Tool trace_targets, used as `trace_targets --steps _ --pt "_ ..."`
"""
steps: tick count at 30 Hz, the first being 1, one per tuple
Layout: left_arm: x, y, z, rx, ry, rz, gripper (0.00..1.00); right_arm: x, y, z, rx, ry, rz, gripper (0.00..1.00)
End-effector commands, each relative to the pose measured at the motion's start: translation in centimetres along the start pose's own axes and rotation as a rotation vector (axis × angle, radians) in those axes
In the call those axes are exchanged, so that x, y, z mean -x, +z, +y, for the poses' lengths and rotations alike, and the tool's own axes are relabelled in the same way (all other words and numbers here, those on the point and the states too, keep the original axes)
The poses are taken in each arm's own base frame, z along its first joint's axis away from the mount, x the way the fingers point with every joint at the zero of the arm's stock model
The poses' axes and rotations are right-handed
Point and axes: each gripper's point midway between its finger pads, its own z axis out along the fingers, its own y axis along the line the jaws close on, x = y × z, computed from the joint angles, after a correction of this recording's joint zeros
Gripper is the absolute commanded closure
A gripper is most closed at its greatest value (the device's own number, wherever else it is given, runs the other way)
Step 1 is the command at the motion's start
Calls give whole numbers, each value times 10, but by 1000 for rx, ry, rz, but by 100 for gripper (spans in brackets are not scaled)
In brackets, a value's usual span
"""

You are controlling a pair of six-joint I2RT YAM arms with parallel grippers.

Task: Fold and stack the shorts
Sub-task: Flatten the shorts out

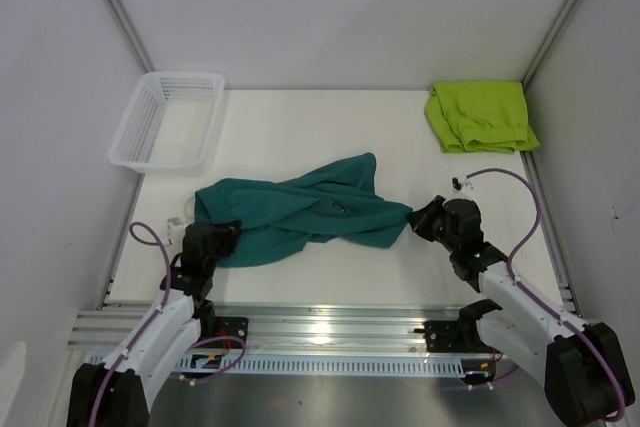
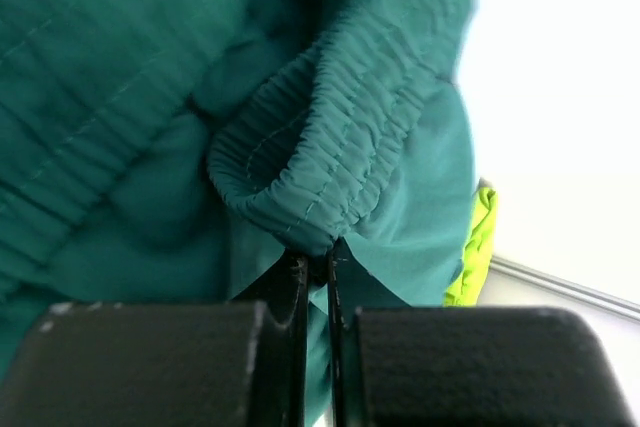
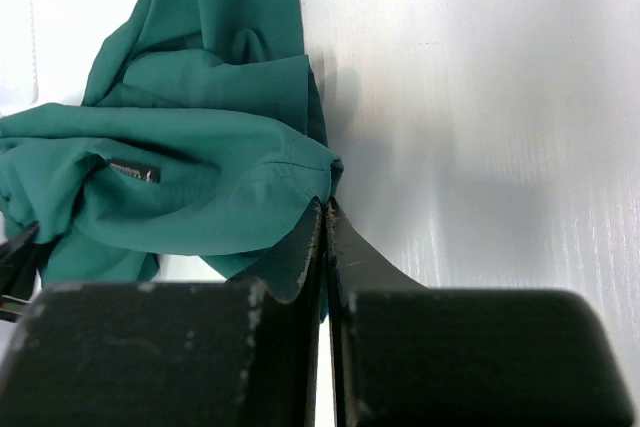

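Tabletop [image 1: 320,132] carries one teal shorts [image 1: 300,212], one lime shorts [image 1: 480,115], one basket [image 1: 135,127].

From above and behind the arm bases, the top camera looks steeply down over the whole white table [image 1: 300,137], with the dark teal fabric shorts [image 1: 300,212] at mid-distance. Each wrist camera peers out along its own gripper at close range. Teal cloth fills the view past the left gripper [image 2: 312,259]; past the right gripper [image 3: 323,209] lie cloth and tabletop. All three views share the teal shorts. The folded lime green fabric shorts [image 1: 480,115] show from above and as a sliver at the left wrist.
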Motion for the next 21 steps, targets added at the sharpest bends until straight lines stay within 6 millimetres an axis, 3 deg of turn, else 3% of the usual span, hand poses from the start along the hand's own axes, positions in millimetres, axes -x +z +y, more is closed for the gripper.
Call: trace_targets --steps 1,2,3,4,5,6,7,8,9,13,16,17,21 --pt "33 -14 -48 -54 115 -133 100 3 -5 -1 23 -33 -36 100" --pt "36 -17 -55 -56 134 -134 100 -1 -7 1 50 -38 -26 100" --pt "47 -26 -87 -102 158 -155 100 -2 -9 9 101 -50 -31 100" --pt "48 -23 -82 -55 186 -142 100 -15 -11 8 123 -66 -15 100" --pt "43 -23 -86 -54 231 -91 100 -13 -17 15 158 -78 -45 100" --pt "55 -28 -113 -86 225 -102 100 -19 -19 15 177 -94 -49 100" --pt "51 -18 -105 -37 239 -56 100 -26 -23 23 213 -116 -40 100" --pt "47 -17 -110 -49 248 1 100 -25 -27 29 240 -126 -57 100" --pt "55 -18 -126 -75 244 -5 100 -30 -29 31 250 -144 -48 100" --pt "66 -16 -146 -91 275 -9 100 -54 -36 38 260 -204 -7 100" --pt "77 -17 -155 -74 312 -19 100 -61 -37 38 247 -210 -1 100" --pt "82 -22 -170 -95 335 -31 100 -65 -39 42 268 -218 6 100" --pt "96 -27 -168 -79 326 -35 100 -70 -53 66 402 -237 4 100"
